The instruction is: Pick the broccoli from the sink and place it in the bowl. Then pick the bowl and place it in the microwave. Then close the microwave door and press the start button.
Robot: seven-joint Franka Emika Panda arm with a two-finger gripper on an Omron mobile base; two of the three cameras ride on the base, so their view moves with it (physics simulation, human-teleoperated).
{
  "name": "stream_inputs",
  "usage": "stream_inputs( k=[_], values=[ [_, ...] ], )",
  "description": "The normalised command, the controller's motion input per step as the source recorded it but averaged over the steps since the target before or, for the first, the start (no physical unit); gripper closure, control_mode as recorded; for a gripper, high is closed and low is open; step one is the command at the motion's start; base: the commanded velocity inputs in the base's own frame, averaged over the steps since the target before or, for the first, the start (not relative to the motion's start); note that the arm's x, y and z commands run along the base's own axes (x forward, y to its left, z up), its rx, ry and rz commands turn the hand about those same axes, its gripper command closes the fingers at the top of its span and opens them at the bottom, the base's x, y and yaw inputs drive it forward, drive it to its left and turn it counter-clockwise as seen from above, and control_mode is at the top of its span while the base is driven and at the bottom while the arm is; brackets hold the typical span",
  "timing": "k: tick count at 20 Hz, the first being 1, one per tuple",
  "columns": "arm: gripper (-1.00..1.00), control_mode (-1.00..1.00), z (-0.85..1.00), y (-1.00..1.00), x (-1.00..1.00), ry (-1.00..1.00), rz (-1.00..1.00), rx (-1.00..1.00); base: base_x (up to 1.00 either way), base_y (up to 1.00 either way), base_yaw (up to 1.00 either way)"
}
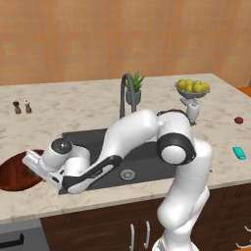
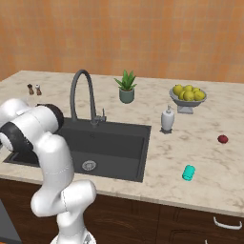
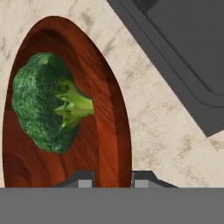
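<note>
The broccoli (image 3: 39,100) lies on its side inside the reddish-brown wooden bowl (image 3: 105,113), its pale stem pointing toward the sink (image 3: 183,52). In the left base view the bowl (image 1: 14,171) sits on the counter just left of the sink (image 1: 147,164), and the arm reaches low across the basin to it. My gripper (image 3: 113,180) straddles the bowl's near rim, its two tips close together on either side of the wall, shut on it. A sliver of green broccoli (image 1: 32,171) shows beside the hand (image 1: 34,163). The microwave and its door are out of view.
A grey gooseneck tap (image 1: 125,93) and a potted plant (image 1: 133,88) stand behind the sink. To the right are a soap dispenser (image 1: 192,112), a silver fruit bowl (image 1: 192,88), a small red thing (image 1: 238,119) and a teal object (image 1: 239,153). Two shakers (image 1: 22,107) stand far left.
</note>
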Motion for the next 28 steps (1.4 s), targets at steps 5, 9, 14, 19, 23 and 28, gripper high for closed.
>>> stream_inputs(
  k=[5,9,14,19,23,28],
  values=[
    [1.00,-1.00,0.67,-0.42,-0.24,-0.05,-0.16,0.14,0.00,0.00,0.00],
    [1.00,-1.00,0.75,-0.68,-0.53,0.00,-0.24,0.08,0.00,0.00,0.00],
    [1.00,-1.00,0.86,-0.81,-0.56,0.00,-0.22,0.03,0.00,0.00,0.00],
    [1.00,-1.00,0.91,-0.72,-0.44,0.00,-0.15,0.03,0.00,0.00,0.00],
    [1.00,-1.00,0.72,-0.65,-0.41,0.00,-0.12,0.06,0.00,0.00,0.00],
    [1.00,-1.00,0.45,-0.57,-0.24,0.00,-0.14,0.01,0.00,0.00,0.00]
  ],
)
